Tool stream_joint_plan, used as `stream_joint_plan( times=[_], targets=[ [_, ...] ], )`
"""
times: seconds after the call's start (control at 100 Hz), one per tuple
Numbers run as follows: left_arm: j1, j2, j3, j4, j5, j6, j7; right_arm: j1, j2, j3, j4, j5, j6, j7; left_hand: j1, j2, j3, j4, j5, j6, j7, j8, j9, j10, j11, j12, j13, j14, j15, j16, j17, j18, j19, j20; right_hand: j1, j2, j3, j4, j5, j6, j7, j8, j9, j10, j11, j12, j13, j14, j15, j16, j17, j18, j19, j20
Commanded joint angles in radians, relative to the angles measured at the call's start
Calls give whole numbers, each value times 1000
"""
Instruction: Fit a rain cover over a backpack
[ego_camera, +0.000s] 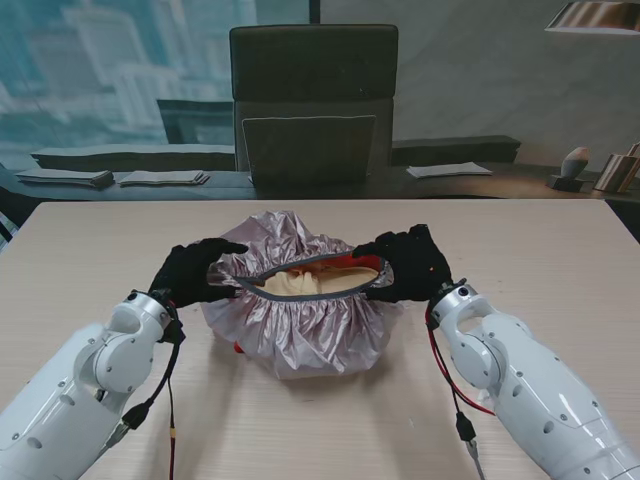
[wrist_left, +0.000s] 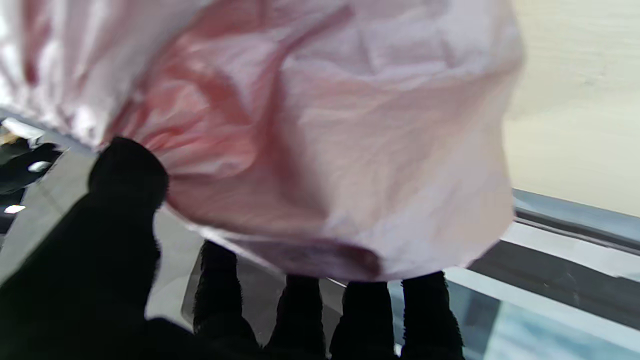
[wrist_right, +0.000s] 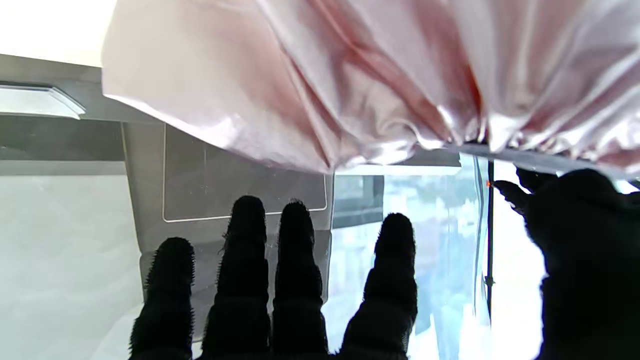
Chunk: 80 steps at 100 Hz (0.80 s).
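— So, where's the cover (ego_camera: 300, 330)?
— Mid-tabletop (ego_camera: 90, 240), bunched over the backpack (ego_camera: 310, 282). Left hand (ego_camera: 190, 272) and right hand (ego_camera: 408, 265) are each open beside its grey rim, holding nothing. Bare wood lies all round.
— And the wrist views?
— Mostly silver folds and gloved fingers (wrist_right: 295, 250); the right one also shows the chair (ego_camera: 313, 100) beyond.

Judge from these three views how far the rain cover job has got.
Done: the cover is gathered round the backpack, wrapping its sides and near face. In hand: nothing; the left hand and right hand are open beside the grey elastic rim at opposite ends. Left: tan and red backpack fabric shows through the opening, so the rim is not yet closed round the pack.
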Motion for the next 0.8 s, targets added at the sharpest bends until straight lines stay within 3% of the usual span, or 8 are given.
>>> stream_joint_plan(
  times=[0.0, 0.09, 0.22, 0.3, 0.35, 0.49, 0.68, 0.79],
  targets=[
    [26, -2, -18, -50, -5, -19, -50, -14, -7, 11, -14, 24, -25, 8, -33, 18, -100, 37, -36, -7, -95, -61, -62, 24, -118, -86, -85, 12, -89, -59, -46, -19, -77, -42, -79, -21, 25, 52, -55, -18, -19, -31, -66, 12, -32, -29, -59, -19, -62, -31, -38, -25, -50, 3],
    [52, 2, -45, -88, -38, -48, -90, -34, -13, 33, -36, 74, -49, 33, -21, 19, -211, 40, -35, -11, -182, -96, -110, 40, -239, -123, -163, 13, -209, -143, -49, -6, -252, -125, -115, -20, 65, 47, -81, -16, -30, -60, -113, 5, -75, -49, -93, -27, -127, -62, -43, -33, -112, -16],
    [71, -5, -64, -117, -126, -86, -97, -56, -29, 47, -55, 147, -71, 26, -5, 51, -303, 50, -33, -17, -186, -97, -132, 51, -285, -120, -189, 6, -309, -183, -46, 5, -434, -176, -104, -6, 59, 43, -94, 40, -22, -82, -111, -13, -85, -54, -87, -41, -158, -79, -41, -41, -129, -15],
    [69, -20, -54, -117, -186, -112, -48, -77, -47, 58, -75, 232, -93, 13, -5, 118, -346, 63, -34, -8, -167, -92, -125, 17, -274, -109, -188, -21, -311, -174, -44, -4, -478, -178, -79, 11, 36, 44, -89, 103, 16, -105, -104, -17, -77, -50, -78, -51, -172, -94, -33, -59, -120, -10],
    [66, -28, -43, -119, -215, -130, -23, -98, -56, 70, -100, 291, -106, 18, -7, 145, -349, 66, -29, -2, -161, -90, -115, 0, -265, -104, -181, -28, -304, -170, -43, -17, -483, -179, -70, 27, 22, 49, -100, 137, 57, -167, -106, -17, -80, -51, -80, -62, -175, -108, -30, -73, -120, -29],
    [78, -39, -17, -144, -260, -145, 2, -173, -72, 111, -190, 460, -131, 76, -3, 187, -361, 77, -32, 8, -122, -77, -99, -4, -226, -90, -173, -23, -271, -156, -36, -11, -474, -171, -41, 57, -3, 48, -72, 217, 81, -183, -81, -6, -82, -52, -51, -70, -197, -123, 10, -95, -123, -70],
    [123, -49, 16, -162, -309, -127, 28, -288, -75, 162, -302, 678, -119, 175, 3, 210, -369, 83, -37, 24, -39, -31, -64, 7, -120, -60, -139, -2, -195, -136, -46, 21, -312, -102, 32, 100, -57, 51, -1, 265, 63, -204, -4, 14, -116, -65, 4, -51, -219, -136, 44, -84, -94, -126],
    [145, -47, 16, -179, -327, -98, 8, -326, -74, 179, -343, 780, -84, 225, 1, 224, -372, 83, -39, 28, -57, -44, -67, 1, -138, -84, -145, -7, -189, -137, -48, 15, -299, -115, 78, 124, -90, 54, 37, 262, 41, -211, 26, 22, -155, -77, 6, -48, -242, -147, 36, -83, -115, -154]
  ],
)
